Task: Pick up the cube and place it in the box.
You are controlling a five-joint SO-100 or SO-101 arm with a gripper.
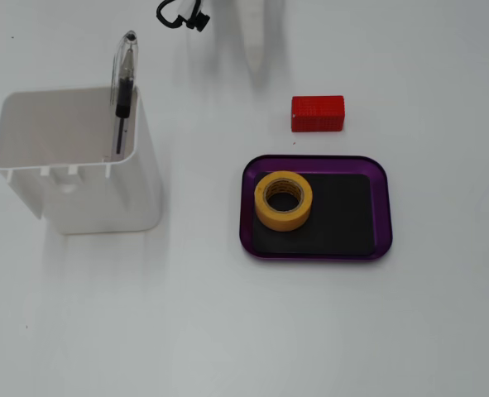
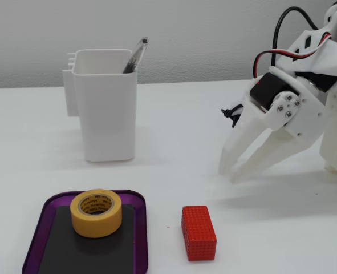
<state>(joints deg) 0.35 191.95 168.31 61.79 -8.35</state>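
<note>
The red cube (image 1: 318, 113) lies on the white table just beyond the purple box's far rim (image 1: 314, 159). In the other fixed view the cube (image 2: 198, 232) sits to the right of the box (image 2: 36, 233), apart from it. My white gripper (image 2: 228, 176) hangs above the table behind the cube, fingers pointing down with the tips nearly together, holding nothing. In the first fixed view it is a blurred white shape (image 1: 257, 62) at the top edge, beyond and left of the cube.
A yellow tape roll (image 1: 283, 200) (image 2: 96, 212) lies in the left half of the box. A tall white container (image 1: 79, 165) (image 2: 105, 108) holding a pen (image 1: 124, 91) (image 2: 135, 54) stands left of the box. The arm's base and cables (image 2: 328, 103) are at the right.
</note>
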